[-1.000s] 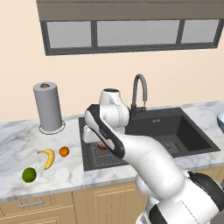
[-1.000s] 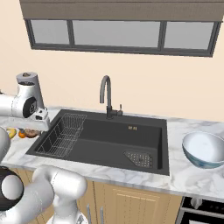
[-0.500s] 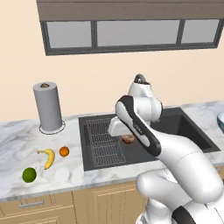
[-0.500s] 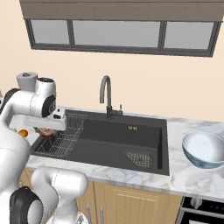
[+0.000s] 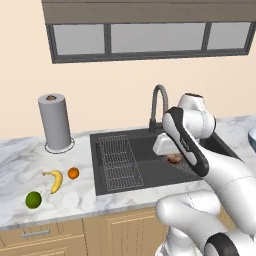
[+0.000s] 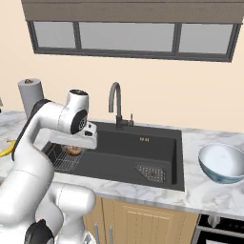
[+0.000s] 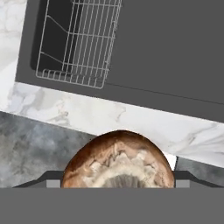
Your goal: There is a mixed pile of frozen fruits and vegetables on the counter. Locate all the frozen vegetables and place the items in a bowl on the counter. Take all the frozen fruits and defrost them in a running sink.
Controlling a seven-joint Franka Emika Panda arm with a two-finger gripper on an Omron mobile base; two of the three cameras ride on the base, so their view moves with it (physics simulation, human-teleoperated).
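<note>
Brown-and-tan lumpy round vegetable piece (image 7: 119, 161) sits clamped between the two-finger gripper (image 5: 172, 157), jaws spread wide around it, carried in the air above the large rectangular matte black sink (image 6: 143, 155). Taking that sink as the landmark and reading the left base view left to right: far left of it on the white marble counter with grey veins (image 5: 20, 155) lie the round green ball (image 5: 33, 199), the curved yellow banana with dark tips (image 5: 55, 180) and the small round orange (image 5: 73, 173), all still on the slab; a grey paper towel roll (image 5: 54, 121) stands behind them. Inside the sink's left part is the wire rack (image 5: 116, 159); the dark curved gooseneck faucet (image 5: 158, 106) rises at its back edge. Right of the sink, seen from the right base view, the pale blue-grey round bowl with a light rim (image 6: 222, 163) waits on the counter. Step looks like transport to the bowl, roughly first of four items. Advice: hold height above the faucet side and sink rim, cross fully past the right edge, centre over the bowl, lower before release so the lump doesn't bounce out. Don't let go over the basin.
</note>
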